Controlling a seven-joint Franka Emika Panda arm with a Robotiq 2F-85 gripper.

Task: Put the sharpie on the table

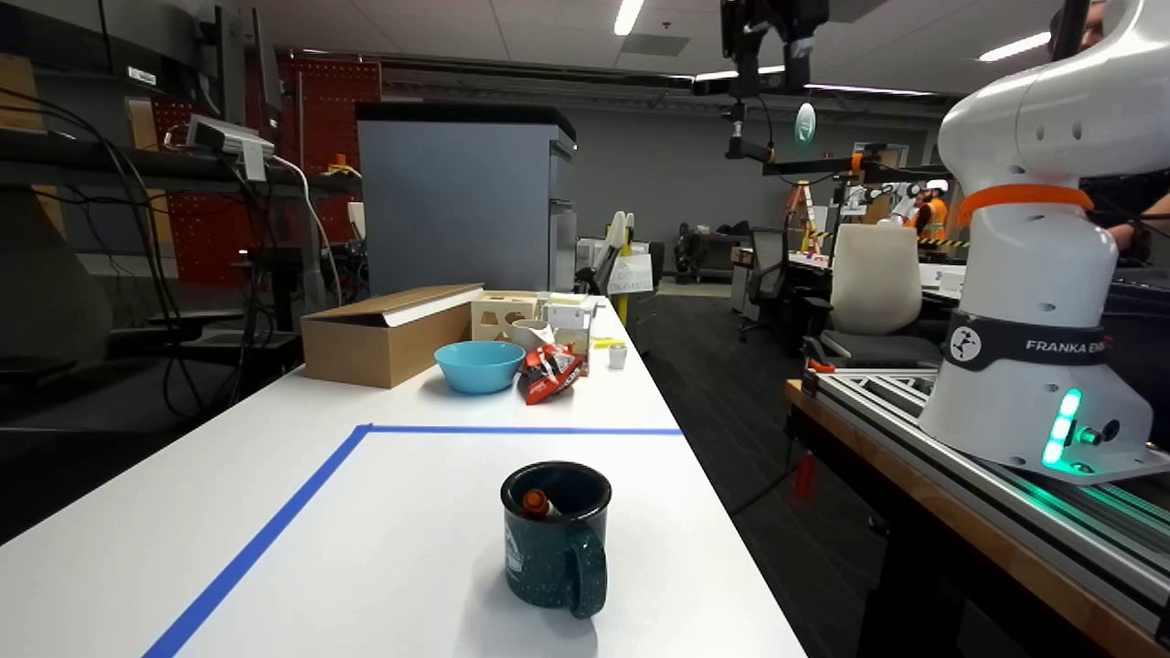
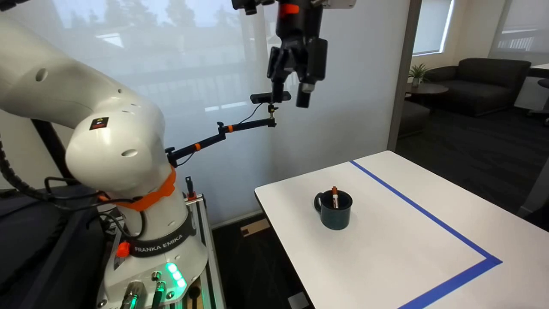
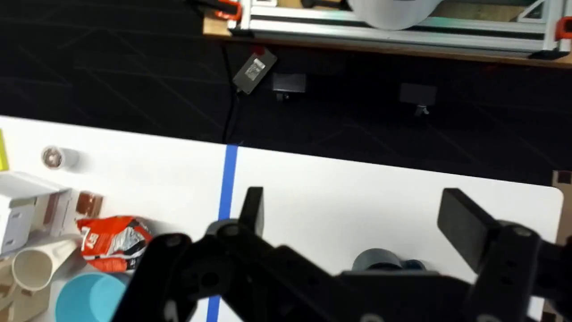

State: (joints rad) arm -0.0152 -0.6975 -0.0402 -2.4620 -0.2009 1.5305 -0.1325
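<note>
The sharpie (image 1: 537, 502) stands inside a dark teal mug (image 1: 559, 557), its reddish-orange end at the rim. In an exterior view the sharpie (image 2: 335, 197) leans in the mug (image 2: 335, 218) with its orange end above the rim. The mug stands upright on the white table (image 2: 386, 253), inside the blue tape outline. In the wrist view only part of the mug (image 3: 376, 257) shows behind the gripper body; the sharpie is hidden there. My gripper (image 2: 291, 98) is open and empty, high above the table and mug. Its spread fingers also show in the wrist view (image 3: 353, 208).
A light blue bowl (image 1: 480, 367), a red snack bag (image 1: 551, 373), a cardboard box (image 1: 393, 334) and a small white cup (image 1: 618, 355) stand on the table beyond the blue tape (image 1: 521, 429). A camera arm (image 2: 246, 125) reaches out beside the robot. A dark floor gap separates table and robot bench.
</note>
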